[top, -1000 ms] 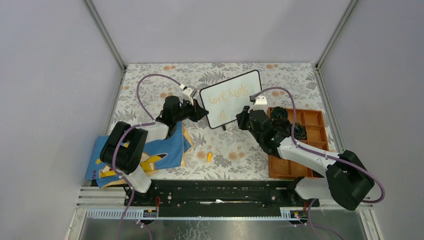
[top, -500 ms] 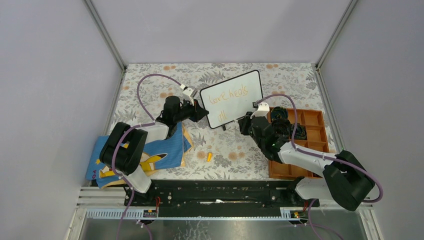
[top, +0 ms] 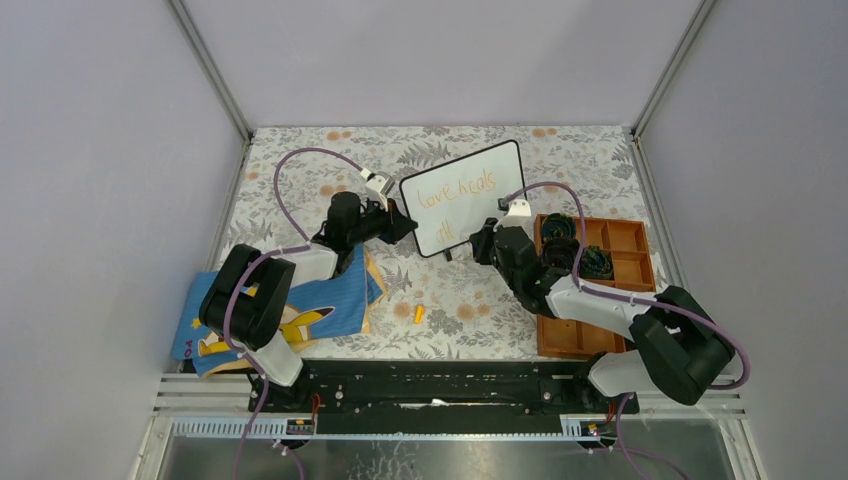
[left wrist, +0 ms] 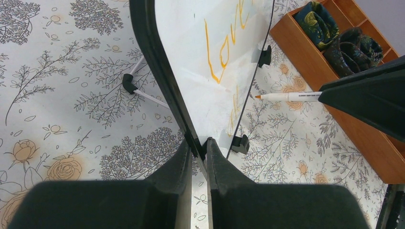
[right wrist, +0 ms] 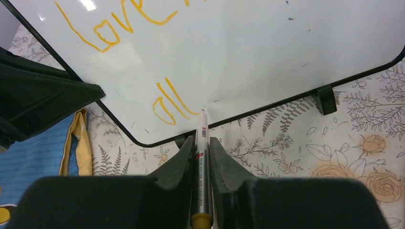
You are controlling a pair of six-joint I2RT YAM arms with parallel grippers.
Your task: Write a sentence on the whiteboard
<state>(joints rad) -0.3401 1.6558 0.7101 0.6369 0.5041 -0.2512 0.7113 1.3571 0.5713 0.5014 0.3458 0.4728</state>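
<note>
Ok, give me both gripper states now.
Left gripper: closed on the whiteboard edge.
Right gripper: closed on the marker.

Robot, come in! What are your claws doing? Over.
Left claw clamped on whiteboard edge. Right claw gripping marker, tip by the sentence. Nothing in the way.

White board point(top: 463, 198), black frame, black feet. Orange cursive sentence point(top: 455, 190) on the white. Cream worktop point(top: 580, 160) printed with grey leaf sprigs and peach roses. Orange-brown tray point(top: 628, 238); dark green rolls point(left wrist: 319, 19) inside, patterned yellow. White marker point(right wrist: 201, 157) with black lettering, orange tip, yellow end. Blue striped cloth point(top: 320, 300) with yellow edge and yellow cartoon figure. Orange cap point(top: 418, 314) on the floral print. Black fingers point(right wrist: 174, 176); black-and-white arms point(top: 255, 295), purple cables point(top: 276, 190). Pale grey walls point(top: 100, 150).
</note>
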